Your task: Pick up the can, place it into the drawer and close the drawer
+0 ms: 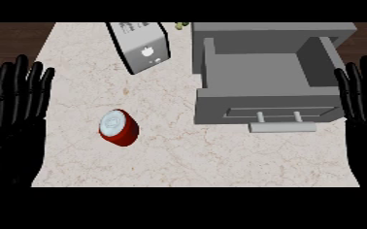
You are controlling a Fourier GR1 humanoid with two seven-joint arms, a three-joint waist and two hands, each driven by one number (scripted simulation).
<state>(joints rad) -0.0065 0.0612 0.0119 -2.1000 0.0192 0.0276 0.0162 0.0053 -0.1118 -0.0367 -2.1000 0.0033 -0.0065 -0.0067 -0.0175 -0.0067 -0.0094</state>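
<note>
- The can, red with a silver top, sits on the counter at about 8 o'clock from the middle of the view. Nothing touches it. Its top faces the camera, and whether it stands quite upright cannot be told.
- The drawer is at 2 o'clock, pulled out of its grey cabinet toward the robot. Its tray shows bare grey floor, and its handle is a pale bar across the front at 4 o'clock.
- The left hand shows at the 9 o'clock edge, fingers straight and pointing up, released and holding nothing. It is resting, apart from the can.
- The right hand shows at the 3 o'clock edge beside the drawer's right wall, fingers likewise straight and grasping nothing.
- A grey box lies aslant at 11 o'clock, between the can and the drawer's far corner. Small greenish bits lie at 12 o'clock, too small to name.
- Step in hand, as I judge it: the very first one. The can is not yet picked up, and the drawer is already open to take it.
- The next move likely falls to the left hand, the nearer one. It would swing in toward 8 o'clock, come down around the can's side and curl round it.
- The carry would then run from 8 toward 2 o'clock, lifting over the drawer's front wall and keeping shy of the box.
- Closing would call for a push on the front, near the handle, toward 12 o'clock.
</note>
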